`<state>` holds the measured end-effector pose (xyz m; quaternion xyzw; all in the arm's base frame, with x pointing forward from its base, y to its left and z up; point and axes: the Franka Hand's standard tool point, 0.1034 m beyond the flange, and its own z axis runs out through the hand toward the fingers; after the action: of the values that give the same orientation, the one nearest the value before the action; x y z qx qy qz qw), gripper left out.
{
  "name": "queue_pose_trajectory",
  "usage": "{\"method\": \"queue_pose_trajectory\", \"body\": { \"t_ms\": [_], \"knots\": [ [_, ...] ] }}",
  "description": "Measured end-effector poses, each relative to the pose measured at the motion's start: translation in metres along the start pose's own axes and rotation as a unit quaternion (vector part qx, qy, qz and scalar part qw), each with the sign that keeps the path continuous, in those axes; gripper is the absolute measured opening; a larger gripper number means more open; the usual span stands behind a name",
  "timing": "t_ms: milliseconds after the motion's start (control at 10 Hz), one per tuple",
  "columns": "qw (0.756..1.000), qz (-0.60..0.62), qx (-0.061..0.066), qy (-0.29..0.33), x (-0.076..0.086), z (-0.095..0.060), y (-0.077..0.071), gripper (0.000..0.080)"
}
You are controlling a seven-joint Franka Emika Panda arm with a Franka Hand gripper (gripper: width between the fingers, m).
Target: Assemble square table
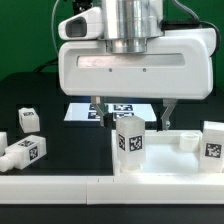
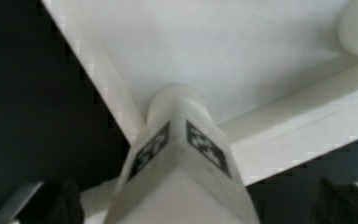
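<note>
**Leg straight below, between my spread fingers**

My gripper [image 1: 132, 114] is spread wide and grips nothing. The upright leg [image 2: 176, 150] stands directly beneath my palm, between my fingers and clear of both, its long axis pointing straight up at me. Its base meets a corner of the square panel [image 2: 247, 60]. I cannot tell whether it is seated. I judge a straight descent would bracket it.
</note>
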<state>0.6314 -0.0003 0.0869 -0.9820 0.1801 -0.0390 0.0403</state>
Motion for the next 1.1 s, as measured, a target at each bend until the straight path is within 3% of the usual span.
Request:
{"method": "queue_pose_trajectory", "body": {
  "t_ms": [300, 400, 500, 600, 700, 800, 1100],
  "knots": [
    [0.98, -0.2, 0.0, -0.017, 0.0, -0.0029, 0.0006, 0.0648],
    [0.981, -0.194, 0.0, -0.015, 0.0004, -0.0027, 0.0002, 0.0648],
    [0.984, -0.179, 0.0, -0.016, 0.0003, -0.0024, 0.0004, 0.0554],
    [0.985, -0.171, 0.0, -0.016, 0.0003, -0.0023, 0.0004, 0.0554],
    [0.988, -0.154, 0.0, -0.016, 0.0002, -0.0021, 0.0004, 0.0342],
    [0.993, -0.117, 0.0, -0.016, 0.0002, -0.0021, 0.0002, 0.0283],
    [0.998, 0.055, -0.006, -0.013, 0.0011, -0.0016, -0.0017, 0.0283]
  ]
}}
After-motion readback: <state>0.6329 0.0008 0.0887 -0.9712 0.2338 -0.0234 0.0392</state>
